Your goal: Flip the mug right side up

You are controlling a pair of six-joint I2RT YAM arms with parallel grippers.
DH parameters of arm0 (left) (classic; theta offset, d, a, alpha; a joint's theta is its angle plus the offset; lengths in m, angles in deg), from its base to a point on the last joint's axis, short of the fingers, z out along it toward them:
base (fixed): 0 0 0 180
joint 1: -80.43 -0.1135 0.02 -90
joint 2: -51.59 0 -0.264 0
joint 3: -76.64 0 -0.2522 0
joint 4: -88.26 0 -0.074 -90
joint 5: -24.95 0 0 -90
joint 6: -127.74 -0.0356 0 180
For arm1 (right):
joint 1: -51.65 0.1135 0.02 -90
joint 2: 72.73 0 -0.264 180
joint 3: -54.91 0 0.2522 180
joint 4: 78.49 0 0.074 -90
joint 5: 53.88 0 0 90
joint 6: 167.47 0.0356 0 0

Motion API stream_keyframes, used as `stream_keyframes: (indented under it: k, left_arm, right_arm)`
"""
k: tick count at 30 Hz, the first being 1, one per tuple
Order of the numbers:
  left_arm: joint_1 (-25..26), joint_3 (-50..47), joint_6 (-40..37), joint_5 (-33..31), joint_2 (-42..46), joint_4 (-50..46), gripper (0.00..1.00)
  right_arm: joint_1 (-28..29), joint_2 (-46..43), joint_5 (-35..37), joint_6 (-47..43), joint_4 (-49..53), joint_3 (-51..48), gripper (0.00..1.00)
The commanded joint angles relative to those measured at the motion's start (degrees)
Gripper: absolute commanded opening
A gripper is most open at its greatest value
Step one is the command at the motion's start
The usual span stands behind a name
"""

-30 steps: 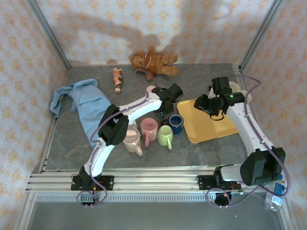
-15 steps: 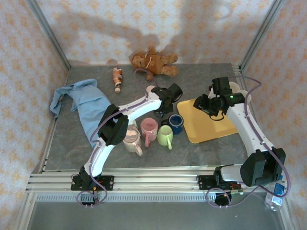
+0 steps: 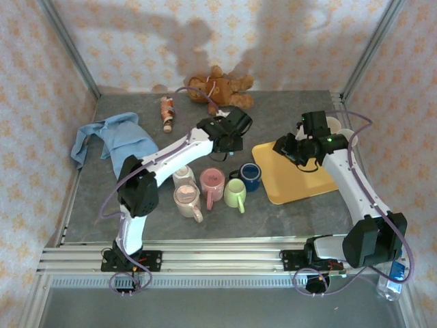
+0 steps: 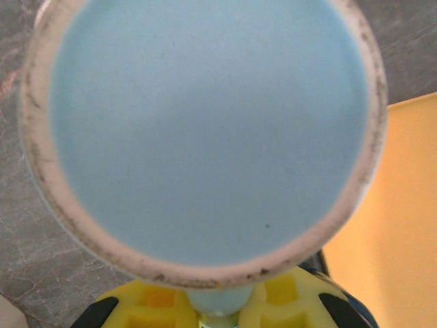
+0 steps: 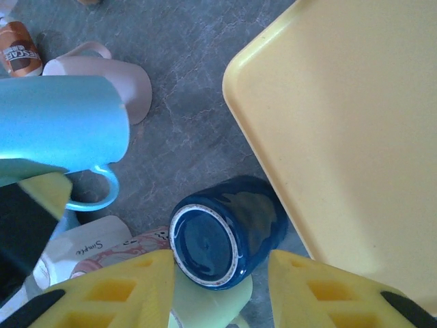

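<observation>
One light blue mug hangs by its handle from left hand.

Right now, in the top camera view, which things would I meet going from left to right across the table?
Blue cloth, small bottle, pink mug, green mug, dark blue mug, yellow tray.

Matt light-blue ceramic mug, glossy navy mug, smooth yellow plastic tray, marbled grey tabletop
</observation>
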Motion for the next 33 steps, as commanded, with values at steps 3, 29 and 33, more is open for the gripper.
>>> stream_keyframes:
  k: [3, 29, 33]
  left_arm:
    - [-1.01, -2.92, -2.32, -0.99, 7.24, 7.87, 0.00]
    - [-7.50, -30.61, -6.63, 19.33, 37.72, 57.91, 0.00]
    - [-7.50, -30.48, -7.02, 21.34, 38.03, 60.68, 0.00]
  right_arm:
    - [0.93, -2.23, -1.60, 1.53, -2.15, -0.18, 0.40]
    - [7.75, -3.22, -23.63, 45.53, -73.00, -11.77, 0.46]
    - [10.14, -1.02, -21.60, 50.63, -80.82, -11.35, 0.47]
